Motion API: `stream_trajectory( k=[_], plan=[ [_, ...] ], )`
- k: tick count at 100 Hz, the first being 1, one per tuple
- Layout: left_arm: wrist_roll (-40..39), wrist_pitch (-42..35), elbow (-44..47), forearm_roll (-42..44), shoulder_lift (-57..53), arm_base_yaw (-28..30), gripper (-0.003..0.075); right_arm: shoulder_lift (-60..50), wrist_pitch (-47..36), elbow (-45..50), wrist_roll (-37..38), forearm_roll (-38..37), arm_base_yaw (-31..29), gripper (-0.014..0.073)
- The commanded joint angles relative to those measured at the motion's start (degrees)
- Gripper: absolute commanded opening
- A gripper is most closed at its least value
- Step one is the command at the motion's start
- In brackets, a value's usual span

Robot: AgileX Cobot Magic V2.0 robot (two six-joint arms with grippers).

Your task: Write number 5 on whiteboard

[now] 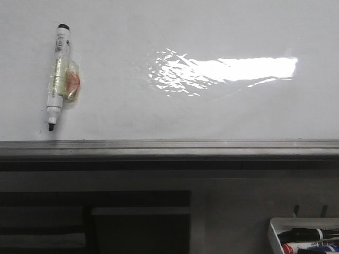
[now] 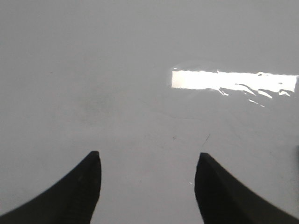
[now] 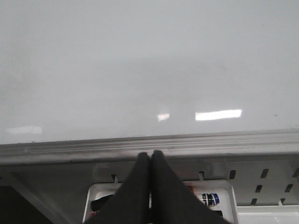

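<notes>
No digit on the whiteboard [image 1: 212, 116] yet — left gripper [image 2: 147, 179] spread empty, right gripper [image 3: 150, 186] pinched empty — a clumsy grab could dislodge the marker [image 1: 58, 74].

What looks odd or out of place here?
One marker is stuck to the whiteboard at left with crumpled clear tape, tilted and uncapped, while the other markers lie in the tray below. The board bears no writing.

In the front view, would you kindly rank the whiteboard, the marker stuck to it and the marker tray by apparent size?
1. whiteboard, by far the largest.
2. marker.
3. marker tray, though the frame edge crops it and it sits nearer, so ranks 2 and 3 are unsure.
</notes>
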Motion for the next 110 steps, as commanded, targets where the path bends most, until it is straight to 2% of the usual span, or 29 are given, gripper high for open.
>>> stream_trajectory(
  k=[1,21,46,61,70,92,110],
  plan=[
    [-0.22,-5.00,-2.14,0.26,0.83,-0.65,0.0433,0.94,-5.11,-2.09,-0.37,0.34,-0.34,-0.0061],
    [-0.22,-6.89,-2.14,0.14,0.83,-5.91,0.0430,0.94,-5.37,-2.09,-0.37,0.34,-0.34,-0.0061],
    [-0.22,-6.30,-2.14,0.14,3.14,-19.05,0.0417,0.94,-5.37,-2.09,-0.37,0.34,-0.34,-0.0061],
    [-0.22,-7.81,-2.14,-0.96,9.02,-26.64,0.0417,0.94,-5.37,-2.09,-0.37,0.34,-0.34,-0.0061],
    [-0.22,-11.02,-2.14,-5.88,13.19,-30.09,0.0417,0.94,-5.37,-2.09,-0.37,0.34,-0.34,-0.0061],
    [-0.22,-18.96,-2.14,-6.95,23.70,-35.68,0.0418,0.94,-5.37,-2.09,-0.37,0.34,-0.34,-0.0061],
    [-0.22,-20.32,-4.55,-7.68,31.88,-38.70,0.0418,0.94,-5.37,-2.09,-0.37,0.34,-0.34,-0.0061]
  ],
)
